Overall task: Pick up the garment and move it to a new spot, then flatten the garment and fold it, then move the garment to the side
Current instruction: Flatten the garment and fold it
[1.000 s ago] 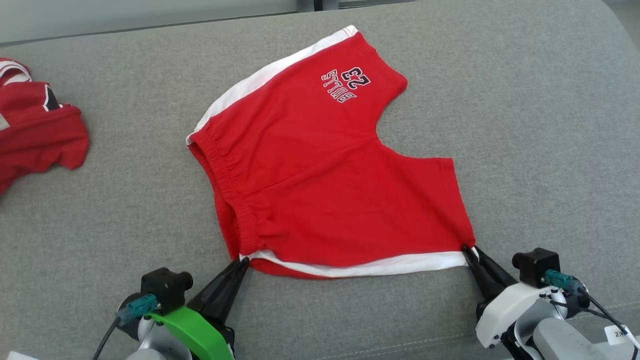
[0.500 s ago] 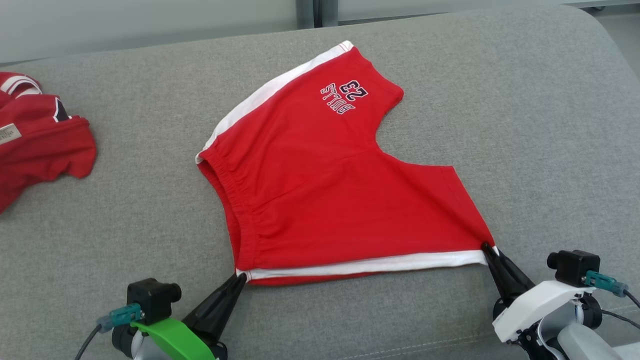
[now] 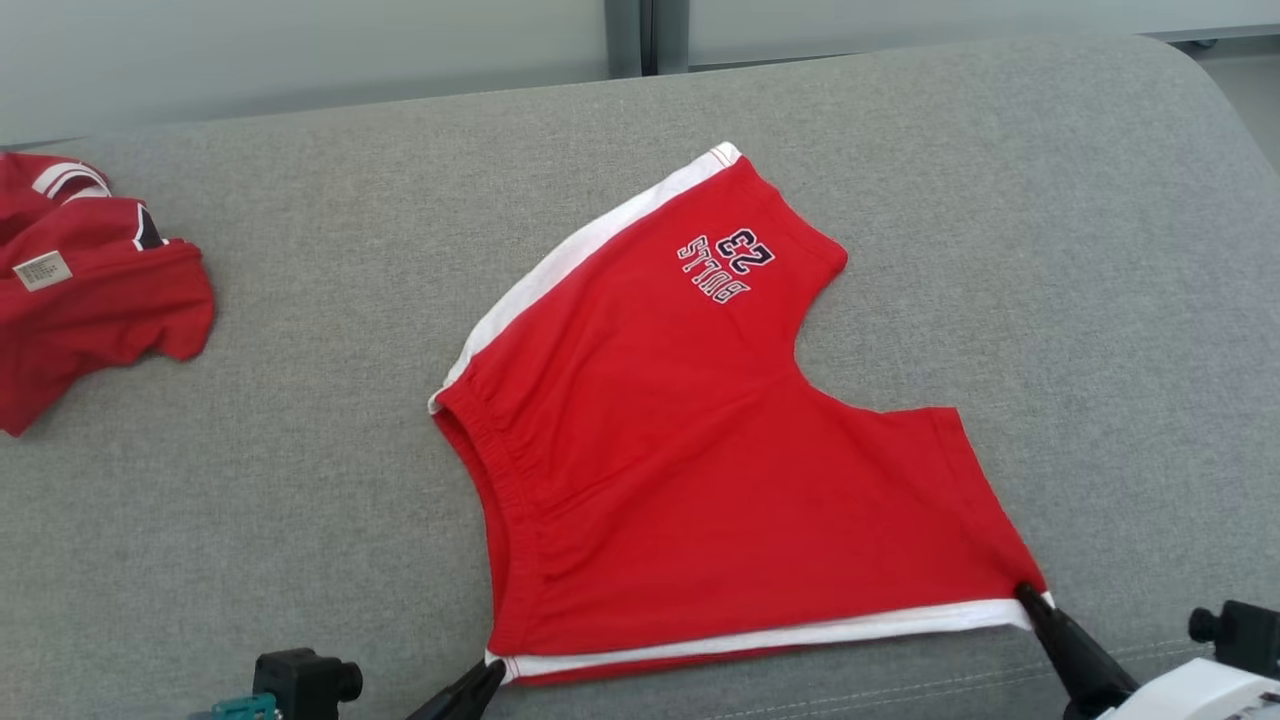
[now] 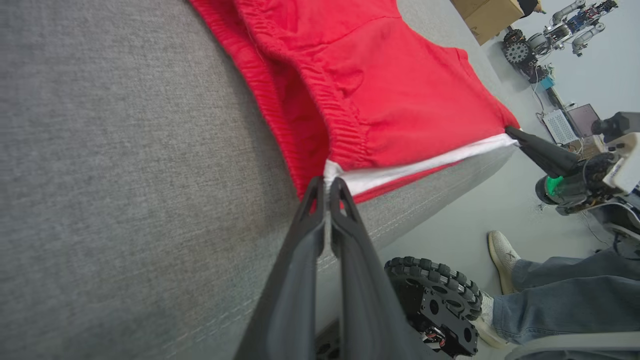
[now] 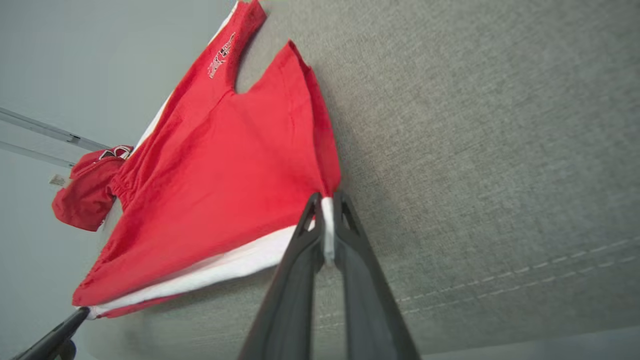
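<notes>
You have the red shorts (image 3: 700, 480) lying flat on the grey upholstered surface (image 3: 300, 500), waistband toward the robot's left, with the near white side stripe pulled taut between both end effectors. The left end effector (image 4: 327, 182) is pressed together on the stripe's waistband corner. The right end effector (image 5: 327, 200) pinches its hem corner. The wrist views give you both grips up close (the head view has just dark fingertips at its bottom edge). From the head you can read the upside-down "BULLS 23" print (image 3: 725, 265) on the far leg and see a second red garment (image 3: 90, 300) crumpled at the surface's far left. The left wrist view opens onto the room: pale floor (image 4: 475, 210), a wheel (image 4: 435, 290) of the base, a person's jeans leg and pale shoe (image 4: 502, 252), and a cardboard box (image 4: 492, 15).
</notes>
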`<state>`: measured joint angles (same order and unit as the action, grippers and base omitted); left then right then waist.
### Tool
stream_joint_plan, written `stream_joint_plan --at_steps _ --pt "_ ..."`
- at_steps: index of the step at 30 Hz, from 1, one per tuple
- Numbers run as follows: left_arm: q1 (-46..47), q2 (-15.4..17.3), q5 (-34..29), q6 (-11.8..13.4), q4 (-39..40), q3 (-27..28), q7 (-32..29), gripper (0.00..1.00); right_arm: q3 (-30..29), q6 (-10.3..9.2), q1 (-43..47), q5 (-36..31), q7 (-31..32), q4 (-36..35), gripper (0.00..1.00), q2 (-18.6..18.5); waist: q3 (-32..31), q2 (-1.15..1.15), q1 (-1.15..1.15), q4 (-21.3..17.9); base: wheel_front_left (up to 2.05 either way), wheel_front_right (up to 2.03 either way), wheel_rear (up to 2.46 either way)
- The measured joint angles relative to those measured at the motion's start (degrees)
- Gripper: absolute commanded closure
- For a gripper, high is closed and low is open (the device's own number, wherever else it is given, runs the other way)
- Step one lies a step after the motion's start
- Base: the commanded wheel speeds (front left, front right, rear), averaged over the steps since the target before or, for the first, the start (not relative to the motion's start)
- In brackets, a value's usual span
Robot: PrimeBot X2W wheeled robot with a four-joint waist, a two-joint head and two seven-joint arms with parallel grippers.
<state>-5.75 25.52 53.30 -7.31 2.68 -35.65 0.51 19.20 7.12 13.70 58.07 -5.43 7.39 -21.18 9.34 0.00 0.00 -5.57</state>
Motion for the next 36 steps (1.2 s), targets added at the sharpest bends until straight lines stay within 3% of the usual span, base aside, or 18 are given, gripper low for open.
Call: stream_joint_plan --at_steps 5,9,18,24,29,36 --pt "-2.21 1.59 3.28 0.00 5.80 1.76 -0.71 1.00 -1.60 0.00 1.13 5.66 1.45 -11.24 1.00 -4.20 0.16 0.00 0.00 0.37 0.00 0.00 0.00" --pt "-1.97 3.60 3.36 0.00 9.27 2.53 -2.27 1.00 -2.15 0.00 -0.43 8.68 3.49 -15.92 1.00 -5.81 1.12 0.00 0.00 0.28 0.00 0.00 0.00" --pt "8.30 5.71 8.57 0.11 16.06 5.80 -9.69 1.00 -3.92 -0.10 -13.60 13.32 14.68 -16.02 1.00 -9.88 6.52 0.00 0.00 1.15 0.00 0.00 0.00" --pt "16.47 4.97 13.26 2.52 16.66 8.09 -14.17 1.00 -5.05 -3.70 -24.85 14.68 20.23 -14.45 1.00 -11.36 10.86 0.00 0.00 2.70 0.00 0.00 0.00" --pt "21.45 1.91 17.22 5.08 15.94 8.70 -16.99 1.00 -5.09 -6.19 -32.91 14.36 23.50 -12.93 1.00 -11.52 14.59 0.00 0.00 4.48 0.00 0.00 0.00" --pt "28.88 -0.20 16.92 7.46 13.06 9.10 -19.12 1.00 -4.79 -8.31 -42.77 11.54 25.22 -11.26 1.00 -11.74 19.97 0.00 0.00 7.38 0.00 0.00 0.00"
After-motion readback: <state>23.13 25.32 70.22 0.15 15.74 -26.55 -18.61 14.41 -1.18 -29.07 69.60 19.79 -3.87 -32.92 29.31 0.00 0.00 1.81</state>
